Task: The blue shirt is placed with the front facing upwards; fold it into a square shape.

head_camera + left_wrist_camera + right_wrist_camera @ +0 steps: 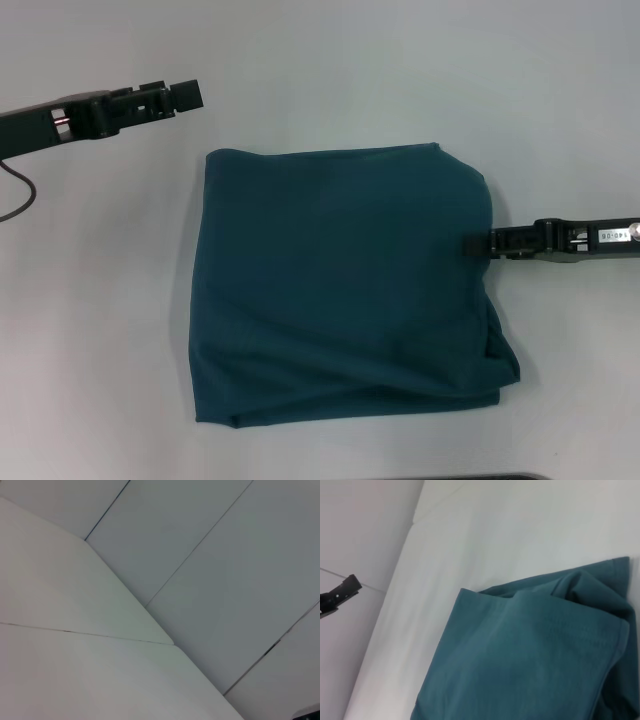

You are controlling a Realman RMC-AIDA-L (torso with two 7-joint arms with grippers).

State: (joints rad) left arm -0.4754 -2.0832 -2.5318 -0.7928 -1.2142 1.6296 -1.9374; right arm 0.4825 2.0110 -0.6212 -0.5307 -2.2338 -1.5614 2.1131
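- Left gripper (188, 95): far left above table (90, 330), off the shirt, holding nothing; can't tell how wide.
- Shirt (340, 285): mid-table, folded to rough square, plain teal side up, near-right corner bunched.
- Right gripper (478, 243): at shirt's right edge, tips touching cloth; can't tell if gripping.

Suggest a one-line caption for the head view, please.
Blue shirt folded into a rough square on the table, right gripper at its edge, left gripper apart.
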